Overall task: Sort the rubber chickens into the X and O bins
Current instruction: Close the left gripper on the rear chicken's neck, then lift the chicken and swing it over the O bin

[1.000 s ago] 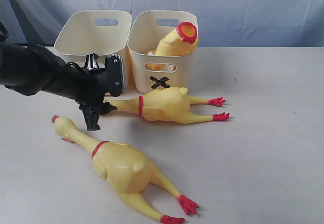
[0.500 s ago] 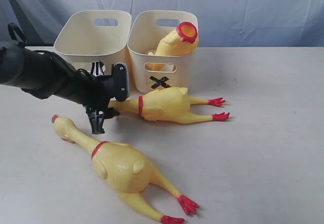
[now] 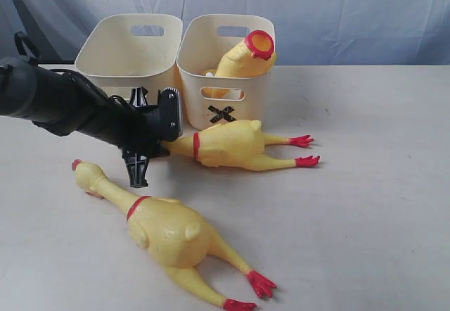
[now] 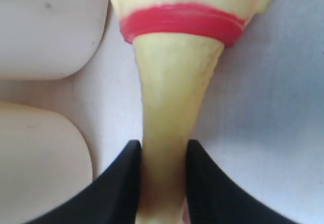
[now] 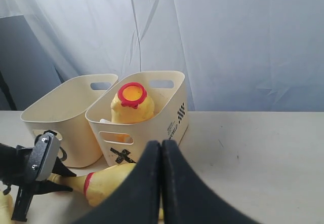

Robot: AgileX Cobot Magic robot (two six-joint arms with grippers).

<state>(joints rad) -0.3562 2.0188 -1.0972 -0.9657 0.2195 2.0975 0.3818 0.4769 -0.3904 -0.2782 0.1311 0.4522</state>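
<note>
A rubber chicken (image 3: 228,144) lies on its side in front of the X bin (image 3: 261,89), red feet pointing right. My left gripper (image 3: 160,149) is shut on its long neck (image 4: 172,92), just short of the red band; both black fingers (image 4: 124,183) touch it. A headless chicken (image 3: 242,58) stands in the X bin, its red-rimmed hole up. A third chicken (image 3: 169,230) lies near the front. The left cream bin (image 3: 105,58) holds nothing that I can see; my arm hides its mark. My right gripper (image 5: 161,148) is shut on nothing and hangs above the table.
Both tubs stand side by side at the back of the white table (image 3: 365,184), before a pale blue curtain (image 3: 351,8). The left arm (image 3: 63,103) reaches in from the left, in front of the left tub.
My left gripper has come down onto the middle chicken's neck and closed on it. The chicken shifted slightly to the right.
</note>
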